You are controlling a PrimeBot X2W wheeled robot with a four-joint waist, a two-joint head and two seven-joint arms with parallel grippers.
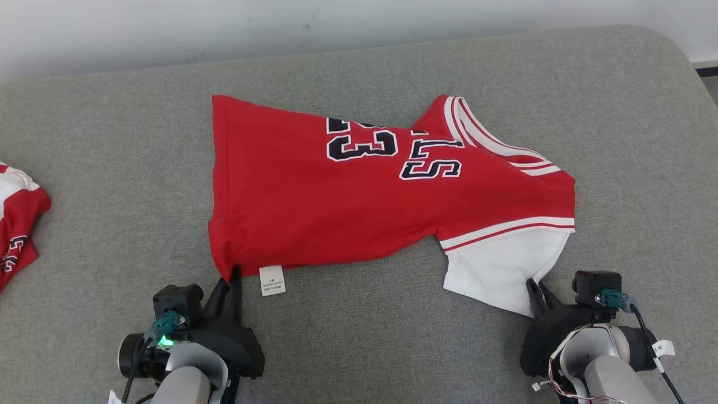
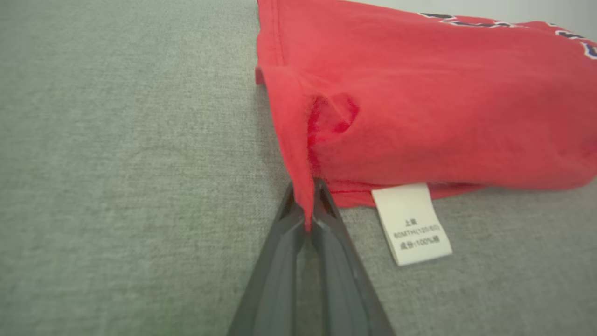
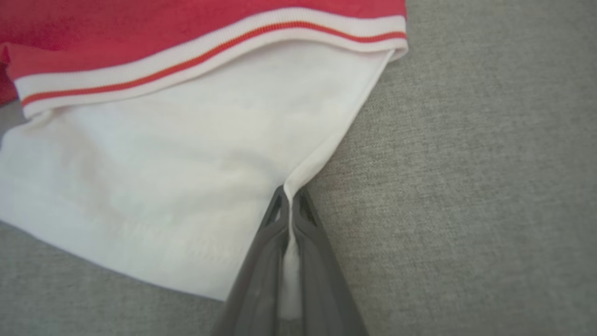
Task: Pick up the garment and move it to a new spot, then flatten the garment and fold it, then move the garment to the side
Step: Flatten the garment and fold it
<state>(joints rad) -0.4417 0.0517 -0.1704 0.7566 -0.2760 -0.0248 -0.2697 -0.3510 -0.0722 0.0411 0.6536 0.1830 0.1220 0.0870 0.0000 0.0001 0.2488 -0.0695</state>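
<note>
Grey cloth worktop (image 1: 359,348) goes all the way across, w/ a pale wall (image 1: 224,28) behind it. Red shirt (image 1: 314,207) lies spread out on the worktop, just past the tips of both hands. It has dark numbers & letters w/ white edges.

L hand (image 1: 235,271) is shut tight on the shirt's red bottom corner. In the left wrist view a bit of red cloth is squeezed btw the two dark fingers (image 2: 277,261), and the cloth is pulled into a little point there. A white label (image 1: 272,280) w/ tiny print hangs from the shirt's edge, just to the right of the L hand. It lies flat and is not touching the fingers.

R hand (image 1: 535,285) is shut tight too. It pinches the right side edge of the white sleeve (image 1: 493,269). In the right wrist view a thin strip of white cloth runs down btw its fingers. Past the R hand's tips, at the top of the sleeve, is a white band w/ a red stripe (image 1: 505,229), then the red part.

Both hands are well apart from each other. Far to the left of the L hand lies another red & white shirt (image 1: 17,224), bunched up at the edge.
</note>
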